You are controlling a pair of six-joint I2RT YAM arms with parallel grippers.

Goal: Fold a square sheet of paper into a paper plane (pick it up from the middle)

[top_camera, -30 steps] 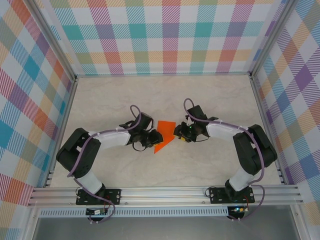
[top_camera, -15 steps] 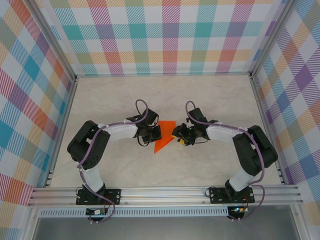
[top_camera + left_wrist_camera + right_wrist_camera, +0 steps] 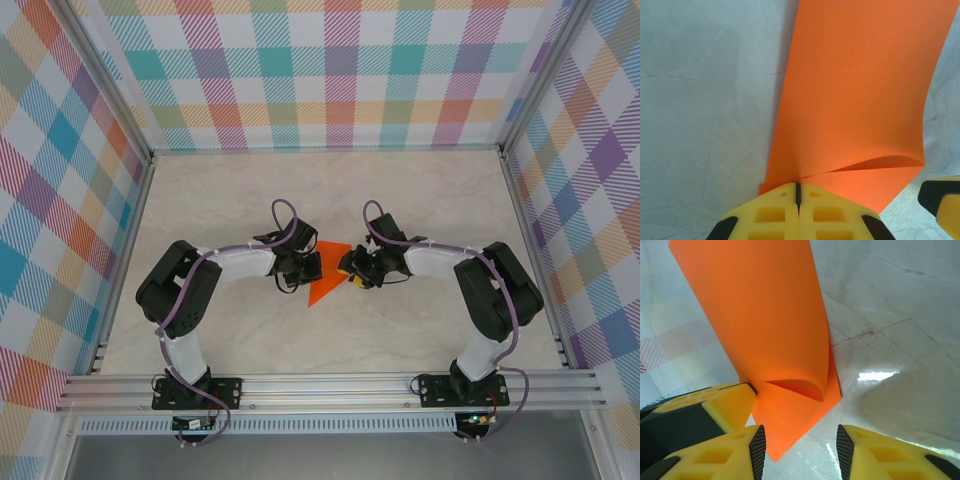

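**Left pinching the orange fold, right standing open at its corner**

I am holding a thin, bright orange paper sheet (image 3: 325,273), creased into a pointed folded shape, at the middle of the pale marbled tabletop (image 3: 430,200). My left gripper (image 3: 306,268) is reaching in from the left side. Its yellow fingers (image 3: 775,212) are pressing flat together with the sheet's near edge caught in the seam between them. A small pucker is running out across the paper from that pinch, and a loose upper layer is bowing up off the layer beneath.

My right gripper (image 3: 350,270) is facing the sheet from the opposite side, close to my left one. Its two fingers are standing spread apart. From the right wrist, the sheet's lower corner is lying in the gap between them, and I cannot tell whether either pad is touching it. The orange paper sheet (image 3: 765,325) is rising away from the tabletop there, a folded flap curling open near that corner.
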